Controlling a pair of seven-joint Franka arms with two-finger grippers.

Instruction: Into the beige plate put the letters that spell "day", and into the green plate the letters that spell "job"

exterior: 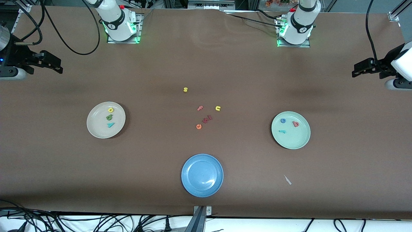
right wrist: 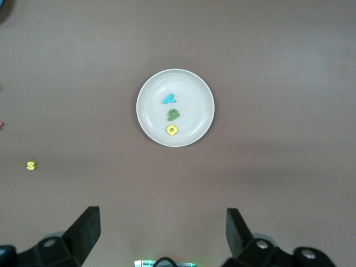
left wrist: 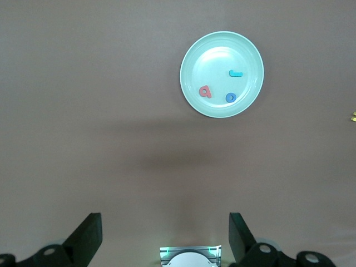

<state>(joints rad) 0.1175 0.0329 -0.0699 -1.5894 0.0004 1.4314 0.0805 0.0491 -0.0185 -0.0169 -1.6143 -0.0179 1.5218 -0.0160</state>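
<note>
Left gripper: its two dark fingers are standing fully apart and holding nothing; only their tips are entering the left wrist view, the rest being cut off at the frame edge. In the front view this gripper is hanging at the left arm's end of the table, its arm partly cropped, waiting. Right gripper: its fingers are likewise spread wide and empty, with only the tips showing. From the front it is hanging at the right arm's end of the table, also waiting.

The green plate, pale mint, round and shallow, is serving as landmark. The letters that spell "job" are lying inside it, all apart: a blue ring o, a red-pink b and a teal j, whose hook is hard to make out.

Well away from the green plate, toward the right arm's end, the beige plate is holding the letters that spell "day" in a short row: yellow, green and teal y; the first two shapes are too small to read surely.

Between the two plates, loose letters are lying on the brown table: a yellow s, pink f, yellow u, orange e and two dark-red pieces, illegible. The blue plate is sitting nearer the camera than the green plate.
</note>
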